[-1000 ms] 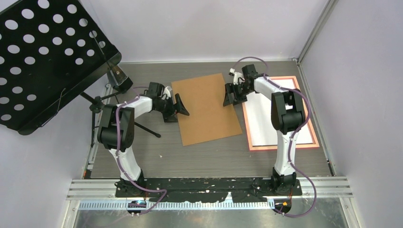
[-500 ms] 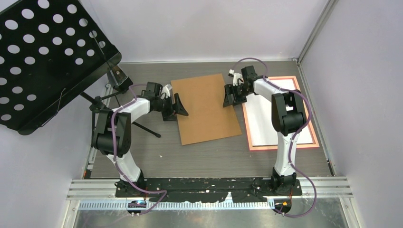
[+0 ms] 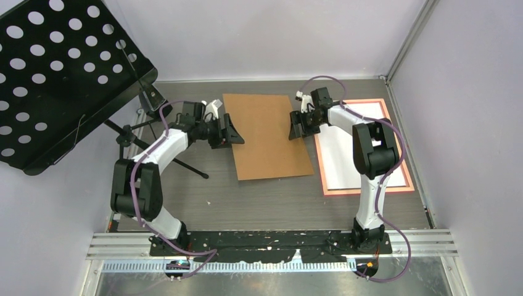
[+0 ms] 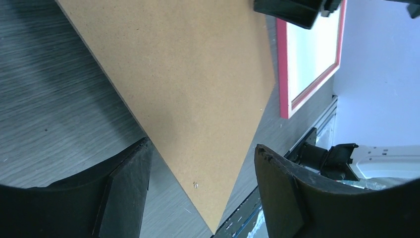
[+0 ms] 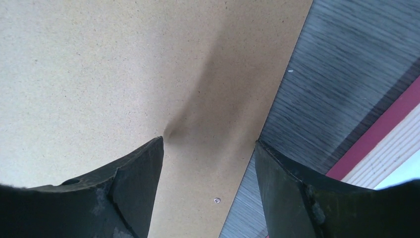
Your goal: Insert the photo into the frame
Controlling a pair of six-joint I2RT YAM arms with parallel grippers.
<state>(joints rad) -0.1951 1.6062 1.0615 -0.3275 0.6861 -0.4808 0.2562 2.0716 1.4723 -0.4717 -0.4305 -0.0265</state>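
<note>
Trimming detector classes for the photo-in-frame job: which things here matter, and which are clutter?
Job:
- frame
- photo, white side up, lying in the frame
- board, apparently the frame's back, between the two arms

Clutter:
- music stand, far left

Seemingly lilac walls (image 3: 271,37), grey woodgrain table (image 3: 271,197)

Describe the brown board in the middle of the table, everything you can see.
The brown board is a plain matte rectangle, fibreboard by its look. It is tilted, left side raised, and slightly askew over the dark wood-grain table, apart from the frame to its right. The left gripper and right gripper stand open over its long edges.
</note>
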